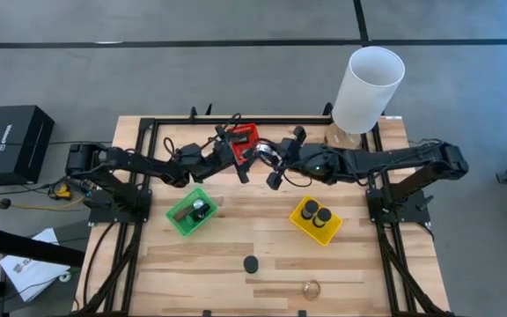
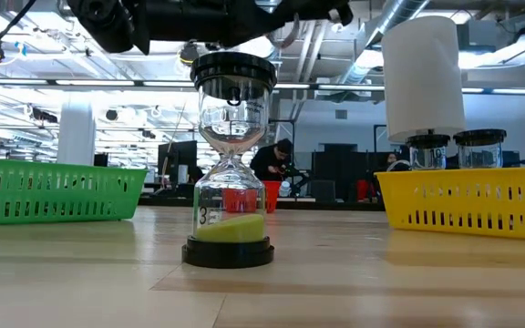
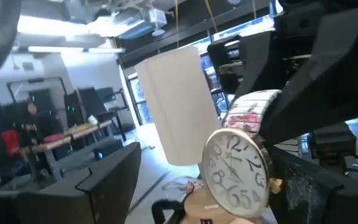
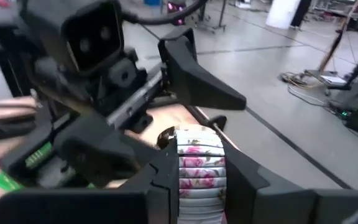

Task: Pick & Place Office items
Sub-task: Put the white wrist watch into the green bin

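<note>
Floral-banded wristwatch [image 4: 199, 167] with white dial, pinched mid-air, green-sand hourglass [image 2: 232, 162] upright on table, gold piece [image 1: 312, 288] nearby.

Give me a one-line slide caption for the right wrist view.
Right gripper holds a floral-band wristwatch up in front of the left gripper's open fingers, above the table.

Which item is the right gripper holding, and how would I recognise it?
At the table's back middle, above the red basket, the two arms meet. There the right gripper is shut on a wristwatch, facing the open left gripper. Nothing else has a white numbered dial, gold rim and rose-printed band.
</note>
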